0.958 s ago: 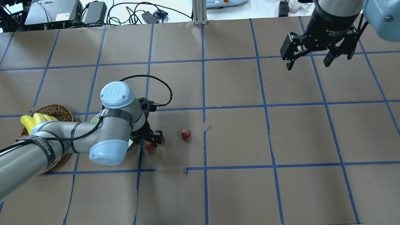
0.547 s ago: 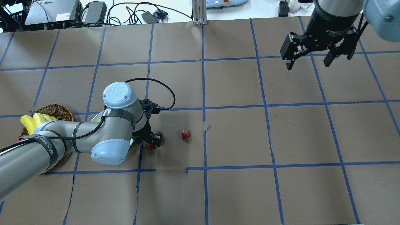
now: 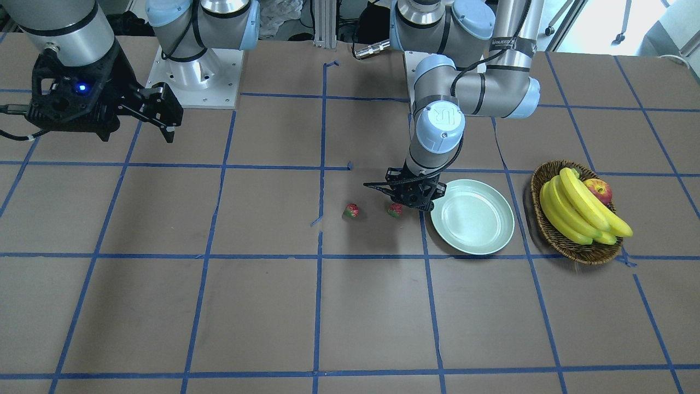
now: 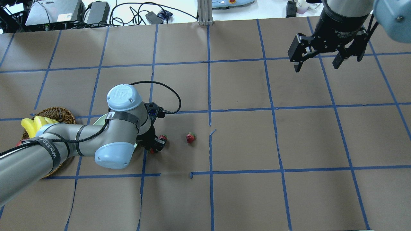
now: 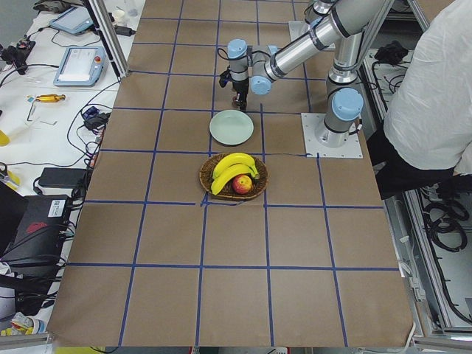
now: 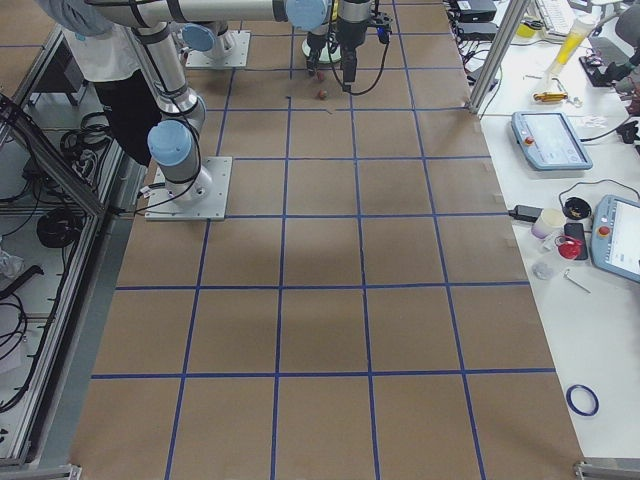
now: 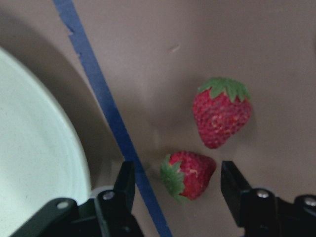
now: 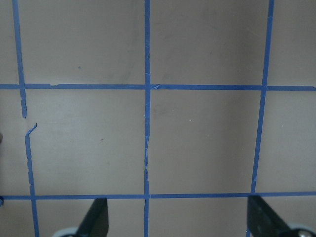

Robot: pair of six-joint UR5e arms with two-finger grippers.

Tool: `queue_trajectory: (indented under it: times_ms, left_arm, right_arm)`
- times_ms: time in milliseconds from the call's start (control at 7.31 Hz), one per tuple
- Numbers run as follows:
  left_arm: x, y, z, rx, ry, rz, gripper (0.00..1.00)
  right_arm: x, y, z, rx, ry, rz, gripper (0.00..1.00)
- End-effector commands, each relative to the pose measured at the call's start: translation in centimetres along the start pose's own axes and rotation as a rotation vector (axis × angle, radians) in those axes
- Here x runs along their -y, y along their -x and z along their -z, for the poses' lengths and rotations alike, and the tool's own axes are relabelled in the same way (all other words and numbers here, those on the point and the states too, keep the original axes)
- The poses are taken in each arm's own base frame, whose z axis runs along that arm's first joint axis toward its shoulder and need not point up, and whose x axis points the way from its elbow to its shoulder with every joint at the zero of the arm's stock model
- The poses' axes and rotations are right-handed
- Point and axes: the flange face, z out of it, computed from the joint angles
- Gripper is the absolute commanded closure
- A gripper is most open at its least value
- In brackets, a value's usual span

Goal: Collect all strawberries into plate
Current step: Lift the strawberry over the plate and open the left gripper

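Showing plain brown across the desk point(image 4: 244, 96), ruled into squares by blue tape lines. Carrying red with pale speckling and green leafy tops on the first strawberry point(image 7: 222, 118) and second strawberry point(image 7: 190, 173), the same red and green on the third strawberry point(image 4: 191, 138). Glowing plain pale mint green on the plate point(image 3: 473, 216). Running woven brown over the basket point(image 3: 579, 253), yellow on the bananas point(image 3: 574, 208), red blending into yellow on the apple point(image 3: 599, 191). Wearing black on the left end effector point(image 7: 178, 185) and right end effector point(image 4: 316, 65), grey with pale blue caps on the left arm point(image 4: 64, 144) and right arm point(image 4: 343, 12).
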Motion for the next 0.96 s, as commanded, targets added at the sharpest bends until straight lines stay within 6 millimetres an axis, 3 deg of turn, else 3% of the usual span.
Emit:
queue_trajectory:
  times_ms: [0,137,274,411,547,684,821]
  left_arm:
    - [1.7,0.7,3.2,0.02,-0.051,-0.003,1.0]
    - [2.5,1.6,5.7,0.02,-0.034,0.005,1.0]
    - [3.7,3.7,8.3,0.015,-0.019,0.019,1.0]
    - [3.8,7.0,9.1,0.011,-0.016,0.021,1.0]
    - [2.8,11.1,7.9,-0.007,0.009,0.022,1.0]
    - [1.8,13.4,6.4,-0.033,0.031,0.051,0.93]
    - [1.4,13.8,5.3,-0.044,0.049,0.053,0.32]
  right_arm:
    - [0.1,0.0,0.0,0.0,-0.003,0.0,0.0]
    - [0.1,0.0,0.0,0.0,-0.003,0.0,0.0]
    - [0.1,0.0,0.0,0.0,-0.003,-0.002,0.0]
    - [0.0,0.1,0.0,0.0,-0.001,0.0,0.0]
    - [0.0,0.1,0.0,0.0,-0.001,-0.002,0.0]
    - [0.0,0.1,0.0,0.0,-0.001,-0.002,0.0]
    - [0.1,0.1,0.1,0.0,-0.003,0.003,0.0]
